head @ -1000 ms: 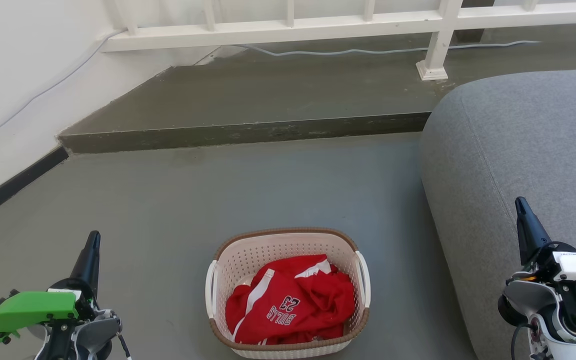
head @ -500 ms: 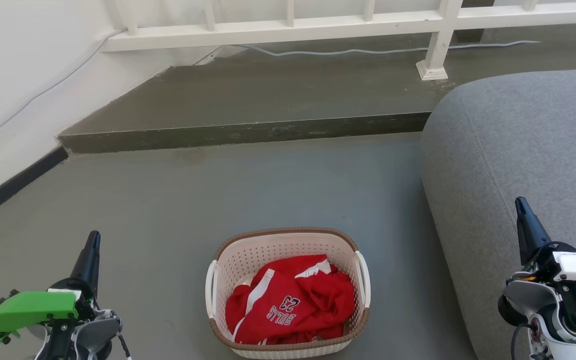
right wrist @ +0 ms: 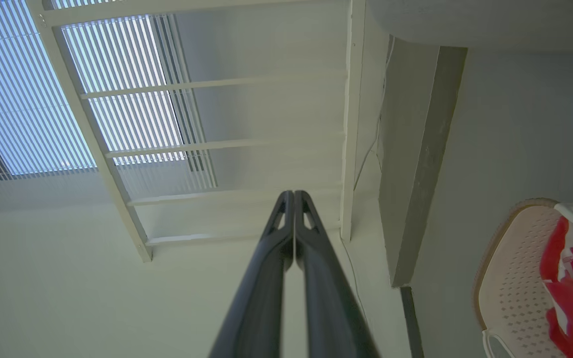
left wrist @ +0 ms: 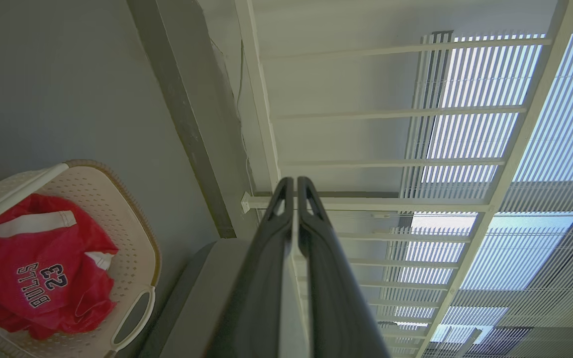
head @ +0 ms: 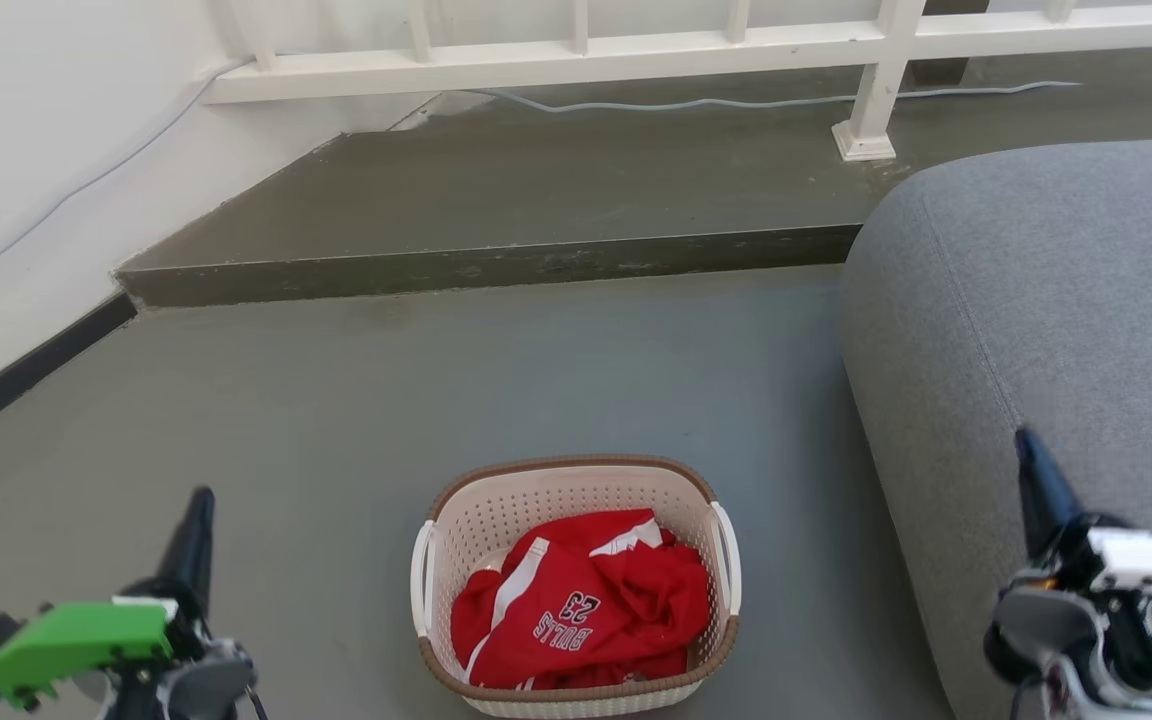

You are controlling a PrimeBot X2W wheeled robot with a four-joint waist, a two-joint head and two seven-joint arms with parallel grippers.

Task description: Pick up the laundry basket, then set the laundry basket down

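Left tool [head: 202, 497] and right tool [head: 1022, 437] sank lower, clenched; laundry basket [head: 576, 463] bottom seemingly cropped.

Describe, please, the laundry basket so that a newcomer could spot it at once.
Find the big grey upholstered seat on the right; on the floor left of it stands the laundry basket. It is cream, perforated, brown-rimmed, holding a red jersey.

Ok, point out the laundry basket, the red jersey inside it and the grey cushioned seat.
laundry basket [head: 556, 510], head view, on its perforated far inner wall.
red jersey [head: 626, 592], head view, on the crumpled cloth's middle.
grey cushioned seat [head: 1036, 300], head view, on its bare top.
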